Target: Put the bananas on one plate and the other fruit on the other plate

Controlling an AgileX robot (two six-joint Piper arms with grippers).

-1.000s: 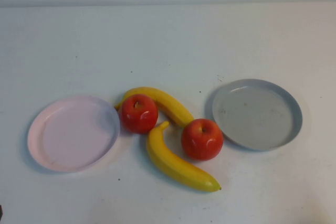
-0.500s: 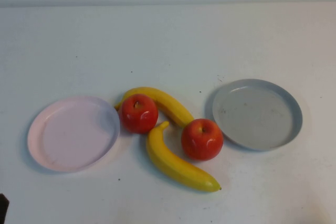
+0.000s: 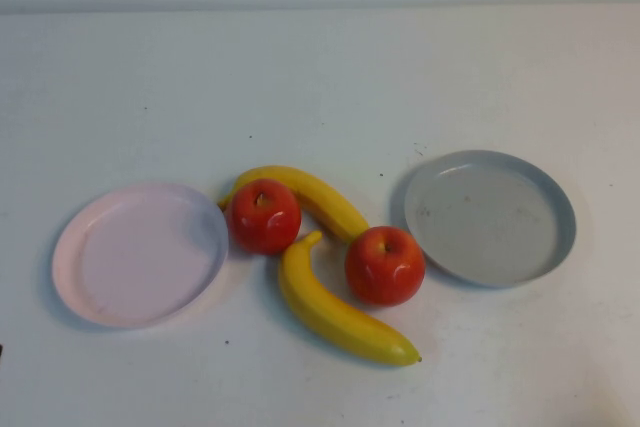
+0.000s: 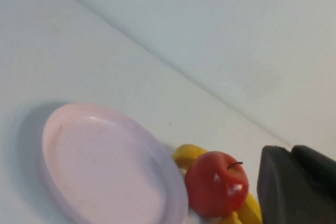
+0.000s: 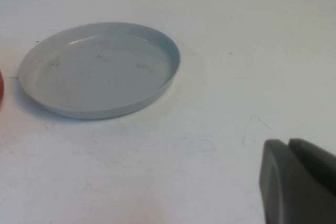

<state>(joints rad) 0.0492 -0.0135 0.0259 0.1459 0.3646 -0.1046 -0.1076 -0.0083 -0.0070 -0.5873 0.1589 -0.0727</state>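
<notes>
On the white table point(image 3: 320, 77) sit two plates with the fruit between them. The pale pink plate point(image 3: 140, 254) is on the robot's left and has nothing on it. The grey plate point(image 3: 489, 217) is on the right, with faint dark specks and nothing on it. One red apple point(image 3: 264, 215) sits just beside the pink plate's rim. Behind it lies a yellow banana point(image 3: 310, 197), curving from the apple's far side toward the middle, and it touches the apple. A second red apple point(image 3: 384, 264) sits near the grey plate, just beside its rim. The other banana point(image 3: 335, 309) lies nearer the robot, running between the two apples and touching the second apple. No fruit is on a plate yet. The left pincer point(image 4: 296, 184) shows only in the left wrist view, as a dark block near the pink plate and the first apple; its two sides are together and hold nothing. The right pincer point(image 5: 299, 182) shows in the right wrist view as a dark block over bare table, apart from the grey plate; it is also together and holds nothing.
</notes>
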